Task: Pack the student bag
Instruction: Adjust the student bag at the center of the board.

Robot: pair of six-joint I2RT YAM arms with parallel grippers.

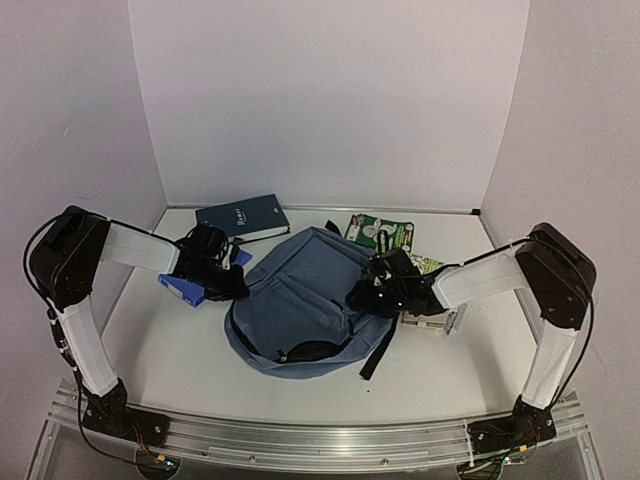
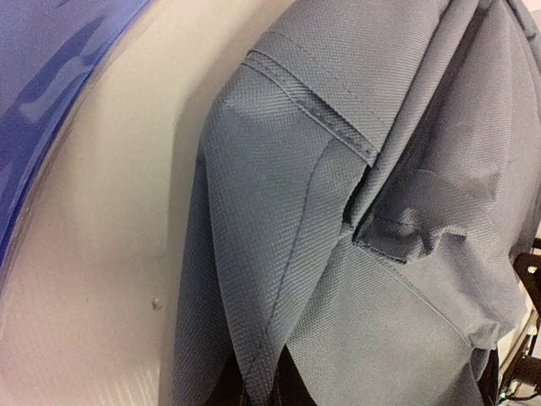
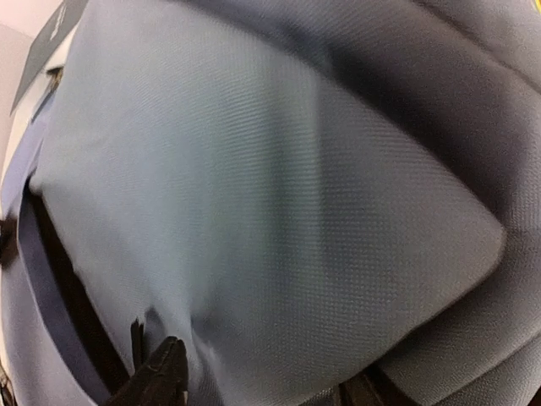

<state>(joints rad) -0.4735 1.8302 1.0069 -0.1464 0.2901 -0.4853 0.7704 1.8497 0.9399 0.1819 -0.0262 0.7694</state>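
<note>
The metal rail [image 1: 320,435] that carries the two arm bases lies closest, along the near edge of the table [image 1: 180,370]. Behind it, the slate-blue backpack [image 1: 300,310] lies flat in the middle of the table, with a black strap [image 1: 378,350] trailing off its near right side. The left gripper [image 1: 225,280] sits at the bag's left edge, just above a flat bright-blue book [image 1: 183,290]. The right gripper [image 1: 362,295] rests on the bag's right edge. At the back lie a navy book [image 1: 243,217] with small white lettering too fine to read, and a green packet [image 1: 380,232] whose print is also illegible.

From the left wrist, woven bag fabric with stitched seams fills the right, bare table the middle and glossy blue the upper left corner. The fingertips show at the bottom edge. They are fully closed, and a hold on cloth cannot be confirmed.

From the right wrist, blurred bag fabric bulges close. Two dark fingertips press against it at the bottom, and neither how far the fingers are apart nor any hold can be told.
</note>
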